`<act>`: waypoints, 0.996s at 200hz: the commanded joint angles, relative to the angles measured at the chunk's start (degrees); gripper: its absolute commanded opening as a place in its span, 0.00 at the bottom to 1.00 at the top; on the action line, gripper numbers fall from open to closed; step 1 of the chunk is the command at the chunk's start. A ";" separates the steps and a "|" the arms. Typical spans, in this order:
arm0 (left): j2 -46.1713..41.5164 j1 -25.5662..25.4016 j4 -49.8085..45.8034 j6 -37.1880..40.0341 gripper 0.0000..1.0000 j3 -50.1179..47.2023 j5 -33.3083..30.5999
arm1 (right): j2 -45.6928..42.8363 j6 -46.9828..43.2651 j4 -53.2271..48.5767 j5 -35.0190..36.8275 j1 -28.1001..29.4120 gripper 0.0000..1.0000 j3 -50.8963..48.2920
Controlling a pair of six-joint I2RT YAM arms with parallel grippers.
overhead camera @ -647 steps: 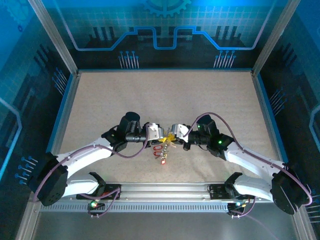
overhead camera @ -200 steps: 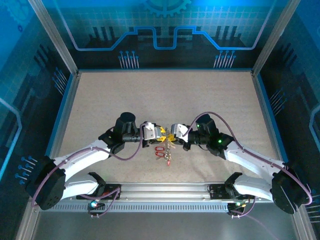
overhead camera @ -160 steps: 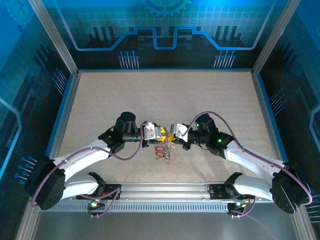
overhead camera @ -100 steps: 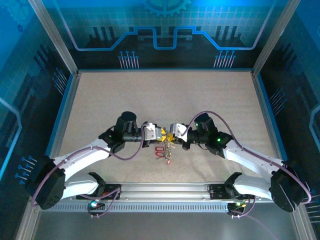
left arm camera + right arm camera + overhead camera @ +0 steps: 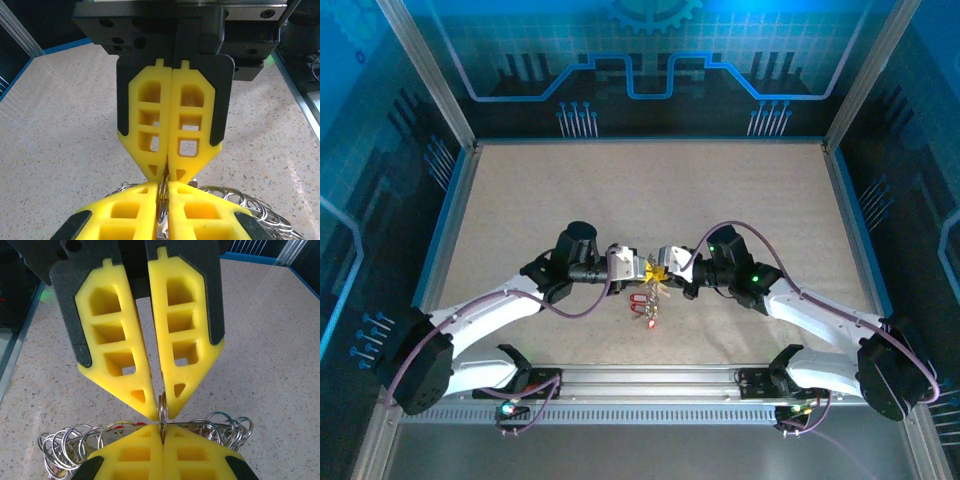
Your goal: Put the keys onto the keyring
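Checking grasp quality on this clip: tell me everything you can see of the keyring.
The keyring is a thin grey metal ring, seen edge-on and upright in both wrist views. The left gripper and right gripper meet tip to tip over the speckled table, the right pinching its rim between yellow fingertips, the left slightly open around it. Small silvery wire loops fan out on either side, and red-headed keys dangle below. The fingers hide its full outline.

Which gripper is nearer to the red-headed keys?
Left, narrowly. In the top view the red-headed keys sit just nearside of the left gripper; the right gripper, meeting it tip to tip on the keyring, is off to their right.
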 commanded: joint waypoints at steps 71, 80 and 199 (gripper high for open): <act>0.10 -0.99 -3.46 3.89 0.00 1.97 0.66 | -2.12 0.86 3.82 -2.67 0.59 0.03 0.89; -0.39 -0.97 -3.51 3.90 0.00 1.97 1.00 | -2.38 0.56 4.07 -2.96 0.59 0.10 0.41; -5.40 1.82 10.27 -5.86 0.00 -1.68 7.93 | -5.11 2.77 7.84 -7.18 -3.42 0.18 -3.52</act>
